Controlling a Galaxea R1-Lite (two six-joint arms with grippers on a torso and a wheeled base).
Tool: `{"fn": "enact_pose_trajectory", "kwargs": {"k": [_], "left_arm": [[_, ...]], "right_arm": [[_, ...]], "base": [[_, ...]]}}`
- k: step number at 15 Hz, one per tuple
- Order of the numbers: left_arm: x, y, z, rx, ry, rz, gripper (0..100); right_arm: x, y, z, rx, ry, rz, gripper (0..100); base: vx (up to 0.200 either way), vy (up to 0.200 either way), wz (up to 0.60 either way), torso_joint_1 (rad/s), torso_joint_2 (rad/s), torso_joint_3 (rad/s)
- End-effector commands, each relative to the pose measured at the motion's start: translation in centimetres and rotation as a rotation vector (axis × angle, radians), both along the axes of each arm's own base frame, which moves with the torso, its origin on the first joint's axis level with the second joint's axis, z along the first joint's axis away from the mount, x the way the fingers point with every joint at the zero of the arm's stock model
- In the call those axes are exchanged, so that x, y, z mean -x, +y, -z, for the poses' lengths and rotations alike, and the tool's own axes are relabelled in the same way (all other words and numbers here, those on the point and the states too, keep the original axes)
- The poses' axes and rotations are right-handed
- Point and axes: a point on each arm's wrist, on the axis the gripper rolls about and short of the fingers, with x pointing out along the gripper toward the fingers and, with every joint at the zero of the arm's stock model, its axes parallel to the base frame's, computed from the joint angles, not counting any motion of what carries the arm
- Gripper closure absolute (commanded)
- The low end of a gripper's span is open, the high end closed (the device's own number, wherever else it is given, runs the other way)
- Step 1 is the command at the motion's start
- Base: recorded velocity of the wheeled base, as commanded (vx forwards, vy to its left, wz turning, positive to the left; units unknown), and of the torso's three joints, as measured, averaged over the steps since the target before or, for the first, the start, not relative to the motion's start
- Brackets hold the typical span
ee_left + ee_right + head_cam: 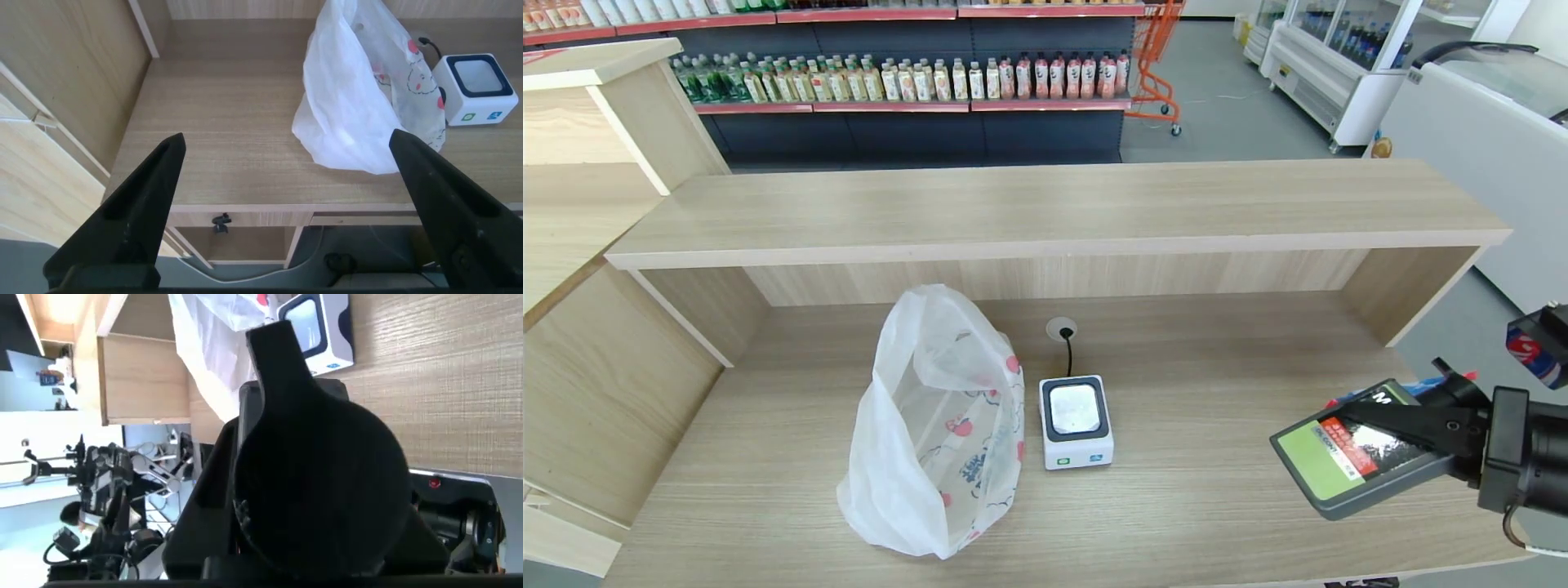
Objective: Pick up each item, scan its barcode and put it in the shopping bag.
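Note:
My right gripper (1384, 429) is shut on a flat dark box (1327, 469) with a green and red label, held tilted above the counter's right end. The white scanner (1076, 420) sits mid-counter with its glass window facing up. Just left of it stands the white translucent shopping bag (939, 425), upright with its mouth loosely open. In the right wrist view the held box and a finger (278, 367) hide most of the counter, with the scanner (323, 331) and bag (212, 343) beyond. My left gripper (286, 204) is open and holds nothing, off the counter's front left edge, short of the bag (359, 90).
A raised wooden shelf (1054, 212) runs along the back of the counter, with side panels at both ends. The scanner's cable goes into a hole (1062, 330) behind it. A red and blue package (1539, 347) shows at the far right edge.

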Motion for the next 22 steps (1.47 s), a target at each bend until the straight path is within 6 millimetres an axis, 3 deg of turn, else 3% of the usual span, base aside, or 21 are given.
{"fn": "enact_pose_trajectory", "kwargs": {"k": [1, 6, 10, 12, 16, 19, 22], "left_arm": [[0.0, 0.0, 0.0, 0.000, 0.000, 0.000, 0], [0.0, 0.0, 0.0, 0.002, 0.000, 0.000, 0], [0.0, 0.0, 0.0, -0.001, 0.000, 0.000, 0], [0.0, 0.0, 0.0, -0.006, 0.000, 0.000, 0], [0.0, 0.0, 0.0, -0.001, 0.000, 0.000, 0], [0.0, 0.0, 0.0, -0.001, 0.000, -0.001, 0], [0.0, 0.0, 0.0, -0.001, 0.000, -0.001, 0]], "right_arm": [[-0.2, 0.1, 0.4, 0.003, 0.021, 0.000, 100], [-0.2, 0.0, 0.3, 0.003, 0.015, 0.003, 100], [-1.4, 0.2, 0.5, 0.023, 0.033, 0.006, 100], [-2.9, 0.3, 1.1, 0.084, 0.026, -0.017, 100], [-7.8, 1.5, 3.3, 0.317, 0.028, 0.034, 100], [-10.6, 3.2, 4.0, 0.322, 0.009, -0.006, 100], [-13.4, 5.2, 6.0, 0.336, -0.029, -0.019, 100]], "base": [[0.000, 0.000, 0.00, 0.000, 0.00, 0.000], [0.000, 0.120, 0.00, 0.000, 0.00, 0.001], [0.000, 0.200, 0.00, 0.010, 0.00, 0.006], [0.000, 0.200, 0.00, -0.005, 0.00, 0.002], [0.000, 0.000, 0.00, 0.000, 0.00, 0.000], [0.000, 0.000, 0.00, 0.000, 0.00, 0.000], [0.000, 0.000, 0.00, 0.000, 0.00, 0.000]]}}
